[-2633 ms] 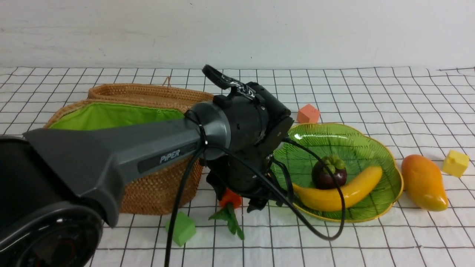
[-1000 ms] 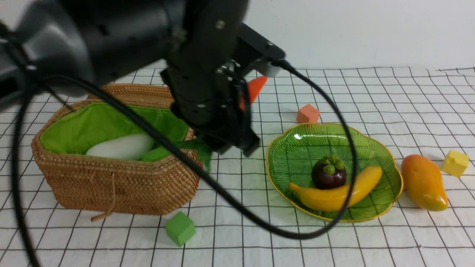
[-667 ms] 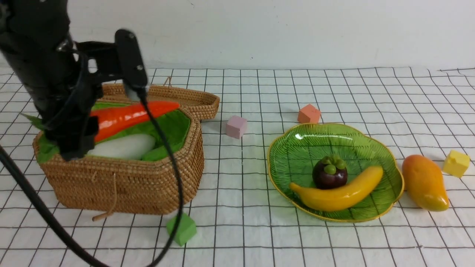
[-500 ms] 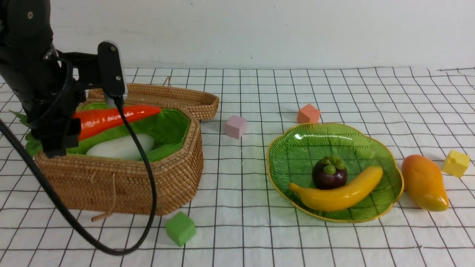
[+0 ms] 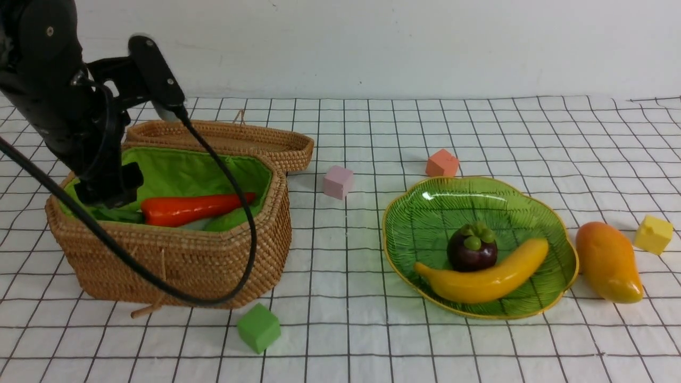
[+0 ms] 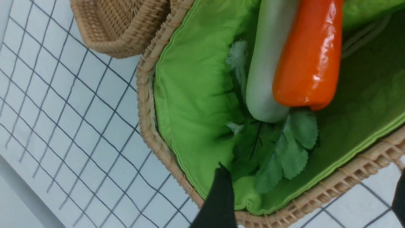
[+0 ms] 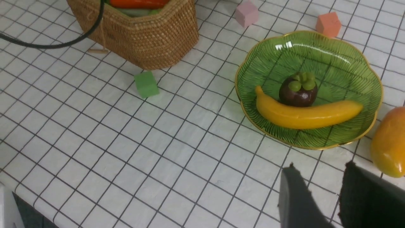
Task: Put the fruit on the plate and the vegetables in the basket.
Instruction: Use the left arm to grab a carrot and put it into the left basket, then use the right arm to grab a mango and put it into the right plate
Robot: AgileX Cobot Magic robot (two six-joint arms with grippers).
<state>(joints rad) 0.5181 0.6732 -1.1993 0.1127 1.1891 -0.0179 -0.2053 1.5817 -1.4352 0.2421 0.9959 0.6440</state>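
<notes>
The carrot (image 5: 191, 209) lies in the open wicker basket (image 5: 175, 260), on the white vegetable (image 6: 269, 63). My left gripper (image 5: 109, 186) hangs over the basket's left end, open and empty; the left wrist view shows the carrot (image 6: 308, 60) and its leaves below the jaws. The banana (image 5: 484, 282) and mangosteen (image 5: 472, 249) lie on the green plate (image 5: 463, 202). The mango (image 5: 608, 261) lies on the cloth right of the plate. My right gripper (image 7: 320, 164) is open and empty, above the cloth near the mango (image 7: 387, 145).
The basket lid (image 5: 223, 139) lies open behind the basket. Foam cubes sit on the cloth: green (image 5: 258, 327), pink (image 5: 338, 182), orange (image 5: 441, 163), yellow (image 5: 653, 234). The left arm's black cable (image 5: 213, 298) hangs across the basket's front.
My left gripper lifted the carrot from the cloth near the plate, carried it left over the basket and let go. The carrot now rests inside the basket.
</notes>
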